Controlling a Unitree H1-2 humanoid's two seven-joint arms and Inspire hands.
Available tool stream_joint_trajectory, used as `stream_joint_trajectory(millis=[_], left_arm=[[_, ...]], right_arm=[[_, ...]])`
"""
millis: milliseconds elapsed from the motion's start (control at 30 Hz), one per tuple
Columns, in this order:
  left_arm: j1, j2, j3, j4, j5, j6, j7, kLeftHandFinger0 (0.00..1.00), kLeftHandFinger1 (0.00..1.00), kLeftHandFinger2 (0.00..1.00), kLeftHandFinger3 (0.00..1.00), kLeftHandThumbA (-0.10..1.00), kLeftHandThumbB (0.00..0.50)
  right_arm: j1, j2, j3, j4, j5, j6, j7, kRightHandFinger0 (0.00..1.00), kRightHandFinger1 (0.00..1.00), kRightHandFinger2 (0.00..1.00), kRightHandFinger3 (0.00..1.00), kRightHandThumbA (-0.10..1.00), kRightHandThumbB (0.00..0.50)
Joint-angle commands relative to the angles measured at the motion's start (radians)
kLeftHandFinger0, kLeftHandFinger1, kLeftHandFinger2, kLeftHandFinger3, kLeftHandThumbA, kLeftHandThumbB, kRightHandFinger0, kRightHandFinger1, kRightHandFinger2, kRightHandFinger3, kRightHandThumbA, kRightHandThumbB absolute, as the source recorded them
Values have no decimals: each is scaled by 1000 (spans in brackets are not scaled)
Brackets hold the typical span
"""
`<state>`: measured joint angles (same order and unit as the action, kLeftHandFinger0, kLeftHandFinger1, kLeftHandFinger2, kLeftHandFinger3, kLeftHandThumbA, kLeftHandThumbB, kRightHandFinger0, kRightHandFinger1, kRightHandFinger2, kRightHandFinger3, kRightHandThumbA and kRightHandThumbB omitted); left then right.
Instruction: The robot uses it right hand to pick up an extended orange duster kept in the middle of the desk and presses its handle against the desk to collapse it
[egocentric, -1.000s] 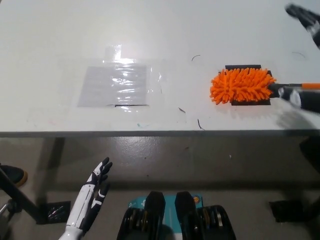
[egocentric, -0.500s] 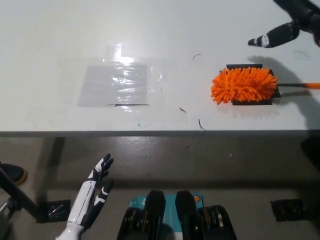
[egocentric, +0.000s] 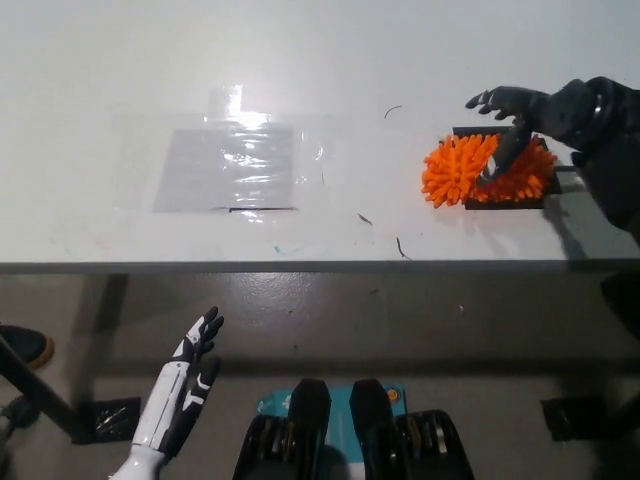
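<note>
Since half a second ago the black right hand (egocentric: 512, 118) has come down and inward from the far right corner of the worktop (egocentric: 330, 60), and now hangs directly over the orange duster (egocentric: 462, 172), its fingers (egocentric: 483, 100) spread apart and holding nothing. One finger reaches down across the fluffy head, seemingly touching the fibres, though contact cannot be confirmed from this steep angle. The duster has not shifted; it lies flat on a dark mat (egocentric: 506, 197), near the front edge of the worktop, toward the right side rather than the middle. Its handle runs off to the right of the head and is now hidden under the black forearm (only a sliver of shaft may show beside the mat).

Well to the left of the duster sits a clear plastic sheet (egocentric: 230, 168) taped to the surface. The white left hand (egocentric: 185, 385) rests far below and left of the duster, under the worktop edge, fingers loosely apart and empty.

The risk from here, as I judge it: the hand is settling over the soft head, not the handle. Closing there would give a squashy, slipping hold, and the duster could swivel or drop when the handle is pressed down.
</note>
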<state>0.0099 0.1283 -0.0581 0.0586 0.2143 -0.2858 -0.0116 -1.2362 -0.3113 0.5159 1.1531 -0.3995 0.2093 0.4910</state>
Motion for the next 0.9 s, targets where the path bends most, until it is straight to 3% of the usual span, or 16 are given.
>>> stream_joint_trajectory(millis=[0,200,367,400,433,467,533,567,600,633,667,700,733,767,800,867], left_arm=[[-2,3,7,-26,3,-62,22,1000,1000,1000,1000,976,0],[2,2,11,-22,2,-65,21,1000,1000,1000,1000,961,0],[-4,2,14,-15,9,-71,26,1000,1000,1000,1000,960,0],[-2,1,15,-17,2,-69,22,1000,1000,1000,1000,960,0],[-2,0,15,-16,3,-70,24,1000,1000,1000,1000,961,0],[-5,-2,17,-17,2,-67,25,1000,1000,1000,1000,972,0],[0,-3,18,-20,8,-72,29,1000,1000,1000,1000,977,0],[-4,0,20,-19,7,-75,29,1000,1000,1000,1000,992,0],[-14,2,23,-15,6,-77,29,1000,1000,1000,1000,995,0],[-10,2,24,-17,1,-76,27,1000,1000,1000,1000,997,0],[-1,1,24,-26,-3,-70,24,1000,1000,1000,1000,995,0],[-6,0,25,-26,-3,-66,23,1000,1000,1000,1000,994,0],[-10,2,24,-27,-5,-66,20,1000,1000,1000,1000,991,0],[-4,2,24,-32,-9,-67,17,1000,1000,1000,1000,972,0],[-1,3,24,-36,-13,-63,15,1000,1000,1000,1000,981,0],[-7,4,25,-33,-11,-65,16,1000,1000,1000,1000,986,0]], right_arm=[[-100,29,16,67,-36,-94,-15,1000,1000,1000,1000,1000,500],[-97,59,79,126,-90,-130,-29,1000,1000,1000,1000,1000,500],[-90,80,117,177,-122,-153,-45,1000,1000,1000,1000,1000,454],[-84,85,133,189,-139,-164,-73,1000,1000,1000,1000,845,328],[-83,87,136,193,-141,-159,-85,1000,1000,1000,1000,781,306],[-86,90,133,207,-137,-158,-101,1000,1000,1000,1000,621,263],[-87,102,169,226,-177,-116,-138,280,326,478,1000,300,207],[-92,103,185,232,-191,-116,-136,357,439,562,894,106,174],[-100,104,201,240,-201,-118,-129,427,457,546,857,44,184],[-102,104,212,247,-206,-106,-108,191,253,379,881,-79,215],[-100,102,246,248,-234,-110,-96,45,145,238,688,-99,247],[-104,99,269,250,-253,-113,-90,14,129,214,648,-100,253],[-107,101,310,251,-287,-86,-87,164,310,418,780,-70,253],[-104,104,327,256,-295,-67,-85,248,356,472,817,-42,226],[-97,102,346,250,-308,-57,-122,226,327,480,1000,-51,186],[-90,98,364,243,-324,-46,-198,122,207,413,1000,-13,176]])
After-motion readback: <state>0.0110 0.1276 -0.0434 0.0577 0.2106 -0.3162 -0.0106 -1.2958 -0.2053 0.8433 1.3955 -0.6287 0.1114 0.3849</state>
